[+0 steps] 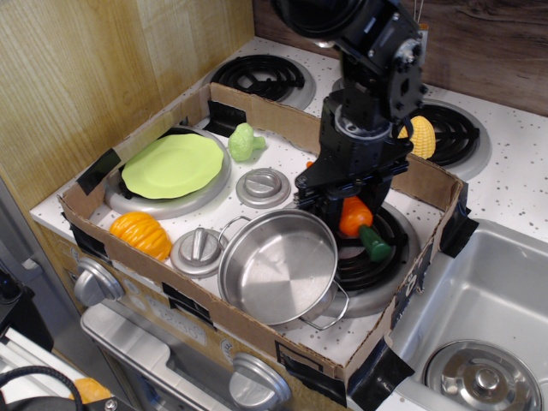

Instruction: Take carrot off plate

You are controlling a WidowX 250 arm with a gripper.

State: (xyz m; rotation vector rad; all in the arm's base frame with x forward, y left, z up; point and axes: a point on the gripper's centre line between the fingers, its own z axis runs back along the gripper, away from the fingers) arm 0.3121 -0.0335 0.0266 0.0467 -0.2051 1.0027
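Observation:
My gripper (349, 204) is shut on the carrot (360, 221), a glossy orange toy with a dark green stem end pointing down and right. It hangs low over the front right black coil burner (377, 248), just right of the steel pot. Whether the carrot touches the burner I cannot tell. The lime-green plate (173, 164) lies empty on the front left burner, far to the left of the gripper.
A steel pot (278, 265) stands in front of the gripper. A cardboard wall (411, 175) rings the stove top. An orange pumpkin (141, 235), green broccoli (245, 142), yellow corn (418, 137) and grey knobs (264, 187) lie around. A sink (479, 317) is at the right.

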